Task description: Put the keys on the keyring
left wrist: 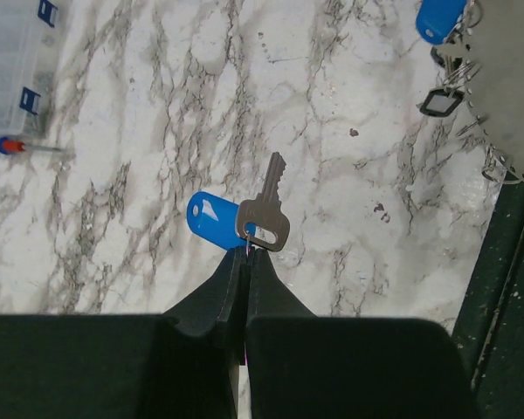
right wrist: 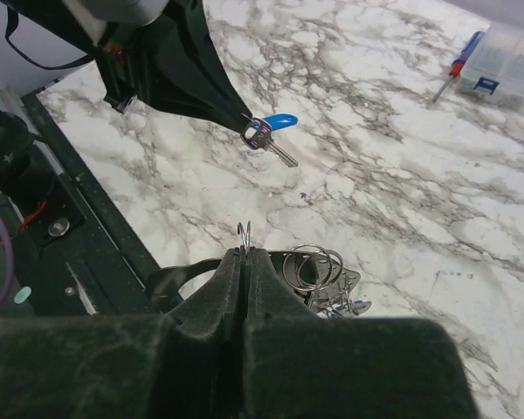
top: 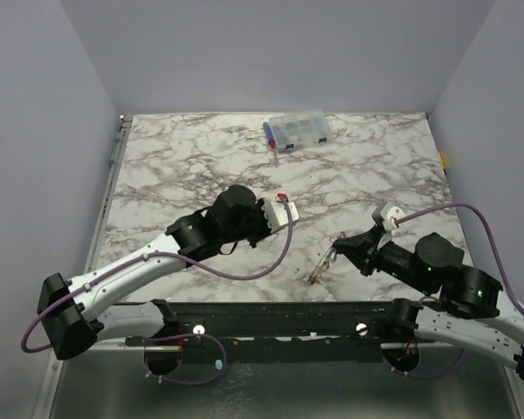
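Key point(left wrist: 264, 214) of silver metal with a blue tag point(left wrist: 208, 216) hangs over the middle of the worktop point(top: 201, 166), pinched at its head by the left gripper point(left wrist: 247, 255). Right of it, toward the near edge, the right gripper point(right wrist: 244, 255), pressed together, grips the keyring point(right wrist: 244, 234), well apart from the key.

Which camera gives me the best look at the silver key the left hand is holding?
Left wrist: the key sits mid-frame, teeth and blue tag clear. Right wrist shows it small, dangling from the left hand. Top view doesn't show it.
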`<state>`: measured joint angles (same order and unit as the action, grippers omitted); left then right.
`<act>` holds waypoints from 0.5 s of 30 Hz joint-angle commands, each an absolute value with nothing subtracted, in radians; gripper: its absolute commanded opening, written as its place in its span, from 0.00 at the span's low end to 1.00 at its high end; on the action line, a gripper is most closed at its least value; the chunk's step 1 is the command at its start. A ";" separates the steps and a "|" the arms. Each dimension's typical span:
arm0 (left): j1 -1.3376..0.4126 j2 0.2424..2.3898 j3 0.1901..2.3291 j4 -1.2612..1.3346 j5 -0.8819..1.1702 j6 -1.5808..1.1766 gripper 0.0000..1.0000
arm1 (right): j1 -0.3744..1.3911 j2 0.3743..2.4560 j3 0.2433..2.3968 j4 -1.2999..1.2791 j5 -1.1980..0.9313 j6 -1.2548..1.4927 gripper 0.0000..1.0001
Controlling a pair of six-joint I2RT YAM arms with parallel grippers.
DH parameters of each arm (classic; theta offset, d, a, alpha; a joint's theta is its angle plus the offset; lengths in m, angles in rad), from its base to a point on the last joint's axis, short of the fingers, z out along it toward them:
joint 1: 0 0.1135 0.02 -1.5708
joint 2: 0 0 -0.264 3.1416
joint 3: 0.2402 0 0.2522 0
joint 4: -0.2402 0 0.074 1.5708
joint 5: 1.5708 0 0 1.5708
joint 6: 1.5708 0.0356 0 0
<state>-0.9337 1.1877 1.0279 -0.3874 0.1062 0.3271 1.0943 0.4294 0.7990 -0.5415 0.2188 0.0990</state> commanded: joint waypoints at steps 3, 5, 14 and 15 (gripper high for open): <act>-0.937 1.031 0.836 -0.170 0.241 0.593 0.00 | 1.101 0.550 0.827 -0.382 0.135 0.254 0.01; -0.937 1.010 0.812 -0.157 0.252 0.628 0.00 | 1.102 0.588 0.826 -0.362 0.131 0.306 0.01; -0.938 0.940 0.720 -0.141 0.343 0.791 0.00 | 1.102 0.749 0.851 -0.321 0.127 0.424 0.01; -0.937 0.938 0.716 -0.135 0.344 0.791 0.00 | 1.101 0.767 0.859 -0.326 0.140 0.441 0.01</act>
<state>-0.9363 0.9619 0.7349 -0.1867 0.2829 0.7174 1.0943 0.7235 0.8005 -0.3824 0.1402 0.3618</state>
